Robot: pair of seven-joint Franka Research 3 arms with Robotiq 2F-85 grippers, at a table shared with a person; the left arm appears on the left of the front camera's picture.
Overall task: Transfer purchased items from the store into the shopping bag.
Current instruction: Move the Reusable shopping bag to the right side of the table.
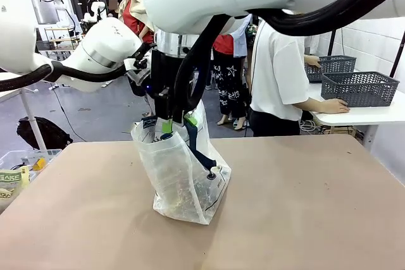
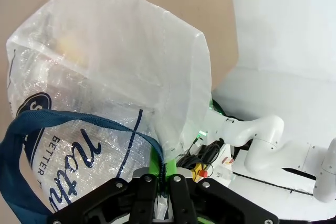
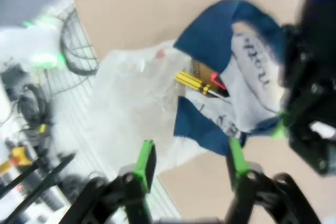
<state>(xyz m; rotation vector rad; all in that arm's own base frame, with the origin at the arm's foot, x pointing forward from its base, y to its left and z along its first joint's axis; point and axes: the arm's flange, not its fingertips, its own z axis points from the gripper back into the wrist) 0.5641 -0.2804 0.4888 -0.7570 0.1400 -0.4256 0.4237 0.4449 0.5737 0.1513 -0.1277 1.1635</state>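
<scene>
Brown counter [image 1: 304, 219] carries the shopping bag [image 1: 183, 175]. Left fingers [image 2: 164, 179] pinch its strap tightly; right fingers [image 3: 147, 158] stand wide apart just above its mouth, holding nothing. Yellow items [image 3: 191, 82] lie inside. Print reads "BETTER".

Quick count: one shopping bag [image 1: 180, 172] on one table [image 1: 304, 213], with two grippers at it, the left gripper [image 2: 164, 174] and the right gripper [image 3: 190, 162]. Further back there's two grey baskets [image 1: 361, 88] on a white side table [image 1: 373, 115], plus one person [image 1: 278, 74] standing by them
</scene>
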